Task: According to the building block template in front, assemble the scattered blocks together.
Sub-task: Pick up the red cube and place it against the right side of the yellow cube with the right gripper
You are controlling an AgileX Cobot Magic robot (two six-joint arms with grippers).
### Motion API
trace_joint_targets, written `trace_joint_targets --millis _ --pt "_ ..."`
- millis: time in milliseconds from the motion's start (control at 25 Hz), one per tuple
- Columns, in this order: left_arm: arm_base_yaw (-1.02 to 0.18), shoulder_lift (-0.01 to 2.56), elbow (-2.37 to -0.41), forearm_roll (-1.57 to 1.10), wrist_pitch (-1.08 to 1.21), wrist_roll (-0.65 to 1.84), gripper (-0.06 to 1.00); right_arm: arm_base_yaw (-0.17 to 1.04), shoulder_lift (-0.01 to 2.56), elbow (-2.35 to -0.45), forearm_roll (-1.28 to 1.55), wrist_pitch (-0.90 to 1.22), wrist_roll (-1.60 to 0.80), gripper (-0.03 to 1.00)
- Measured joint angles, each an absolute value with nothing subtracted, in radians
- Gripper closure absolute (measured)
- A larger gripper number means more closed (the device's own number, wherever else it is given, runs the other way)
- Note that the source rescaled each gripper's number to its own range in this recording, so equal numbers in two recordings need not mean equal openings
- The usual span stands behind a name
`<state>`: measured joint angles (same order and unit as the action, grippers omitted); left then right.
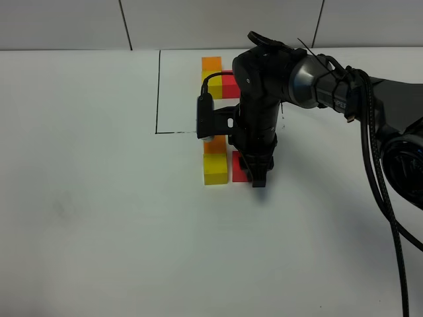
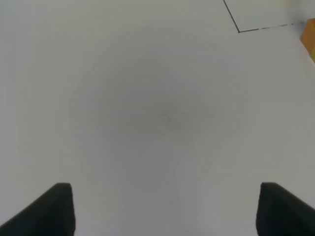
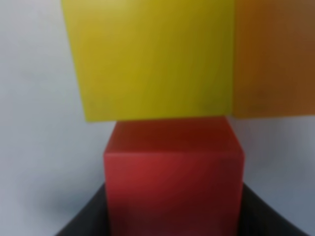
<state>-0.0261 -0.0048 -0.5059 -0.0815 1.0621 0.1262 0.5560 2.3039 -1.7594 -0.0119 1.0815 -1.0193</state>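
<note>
The building block template (image 1: 218, 78) is an orange, yellow and red L-shaped trio inside a thin black outline (image 1: 158, 92) at the back. In front of it lie the scattered blocks: an orange cube (image 1: 215, 145) touches a yellow cube (image 1: 215, 170), and a red cube (image 1: 239, 168) sits just right of the yellow one. My right gripper (image 1: 259, 178) is shut and low on the table, its tips against the red cube's right side. The right wrist view shows the red cube (image 3: 173, 177) directly ahead, with the yellow cube (image 3: 152, 59) and the orange cube (image 3: 273, 59) behind it. My left gripper (image 2: 165, 211) hangs open over bare table.
The white table (image 1: 92, 218) stretches wide on the left and front. My right arm and its cables (image 1: 370, 132) cross in from the right edge. A corner of the black outline (image 2: 239, 31) and an orange cube's edge (image 2: 310, 42) show in the left wrist view.
</note>
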Motion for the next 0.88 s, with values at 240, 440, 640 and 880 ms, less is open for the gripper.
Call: trace_joint_targets --millis 240,440,640,880 --pt "-0.026 -0.005 -0.506 -0.082 1.062 0.125 0.24 0.568 2.304 -1.759 0.0 1.093 -1.019 0.96" --pt "-0.026 -0.005 -0.506 -0.082 1.062 0.125 0.24 0.568 2.305 -1.759 0.0 1.086 -1.019 0.96" --pt "-0.026 -0.005 -0.506 -0.082 1.062 0.125 0.24 0.568 2.305 -1.759 0.0 1.084 -1.019 0.96" --pt "-0.026 -0.005 -0.506 -0.082 1.062 0.125 0.24 0.568 2.305 -1.759 0.0 1.078 -1.016 0.96"
